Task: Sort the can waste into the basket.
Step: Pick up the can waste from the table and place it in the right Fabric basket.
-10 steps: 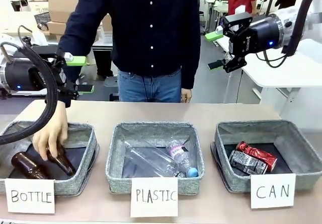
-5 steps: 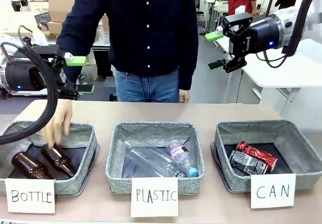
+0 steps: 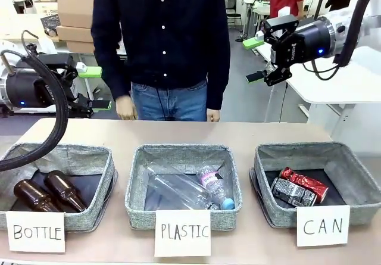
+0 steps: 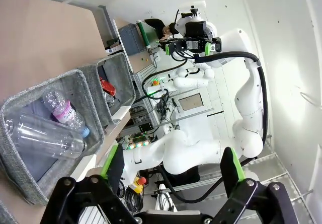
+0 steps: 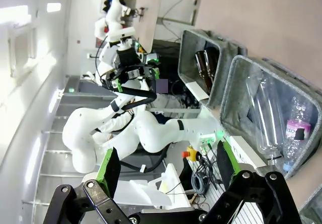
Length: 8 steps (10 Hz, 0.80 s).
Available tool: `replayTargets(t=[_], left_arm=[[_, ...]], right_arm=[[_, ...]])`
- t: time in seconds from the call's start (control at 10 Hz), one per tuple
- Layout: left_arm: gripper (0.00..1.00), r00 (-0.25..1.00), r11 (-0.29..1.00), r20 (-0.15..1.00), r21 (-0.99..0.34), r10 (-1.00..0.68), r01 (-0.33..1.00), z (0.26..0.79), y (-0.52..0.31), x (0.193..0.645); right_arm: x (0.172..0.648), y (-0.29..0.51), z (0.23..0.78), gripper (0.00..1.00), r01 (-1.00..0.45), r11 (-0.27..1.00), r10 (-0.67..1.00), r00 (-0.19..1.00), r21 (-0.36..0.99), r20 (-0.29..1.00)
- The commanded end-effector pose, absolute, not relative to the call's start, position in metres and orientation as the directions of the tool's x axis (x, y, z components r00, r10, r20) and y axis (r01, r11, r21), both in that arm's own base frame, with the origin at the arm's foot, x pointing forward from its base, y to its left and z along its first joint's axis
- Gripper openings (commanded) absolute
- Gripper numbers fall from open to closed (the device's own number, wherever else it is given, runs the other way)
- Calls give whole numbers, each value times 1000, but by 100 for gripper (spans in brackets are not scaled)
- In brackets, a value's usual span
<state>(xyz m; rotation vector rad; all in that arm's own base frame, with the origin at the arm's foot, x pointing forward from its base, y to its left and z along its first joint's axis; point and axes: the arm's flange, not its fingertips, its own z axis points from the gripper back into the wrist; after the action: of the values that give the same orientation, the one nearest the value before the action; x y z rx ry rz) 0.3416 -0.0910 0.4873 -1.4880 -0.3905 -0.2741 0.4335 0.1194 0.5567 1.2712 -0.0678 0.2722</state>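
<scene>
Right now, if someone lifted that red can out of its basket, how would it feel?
Probably light and easily crushed further: the red can already looks dented. Its shiny skin may be slippery. Being crumpled, it likely wouldn't roll far.

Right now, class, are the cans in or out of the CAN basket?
In: red can and black can lie inside the basket.

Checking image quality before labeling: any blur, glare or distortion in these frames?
Front view: sharp and evenly lit, except the person's hand, motion-blurred; red can glints mildly. Left wrist view: wide-angle bending, blown-out white wall, scene rolled sideways. Right wrist view: bright window glare at left, own fingers soft.
</scene>
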Motion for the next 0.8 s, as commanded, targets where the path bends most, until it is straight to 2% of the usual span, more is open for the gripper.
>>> replayTargets(t=[0.0, 0.7], left_arm=[[100, 913, 65, 405, -913, 44, 402, 491, -87, 341], [100, 913, 65, 405, -913, 44, 402, 491, -87, 341]], right_arm=[[433, 118, 557, 100, -253, 274, 179, 961, 928, 210], [433, 118, 557, 100, -253, 274, 179, 961, 928, 210]])
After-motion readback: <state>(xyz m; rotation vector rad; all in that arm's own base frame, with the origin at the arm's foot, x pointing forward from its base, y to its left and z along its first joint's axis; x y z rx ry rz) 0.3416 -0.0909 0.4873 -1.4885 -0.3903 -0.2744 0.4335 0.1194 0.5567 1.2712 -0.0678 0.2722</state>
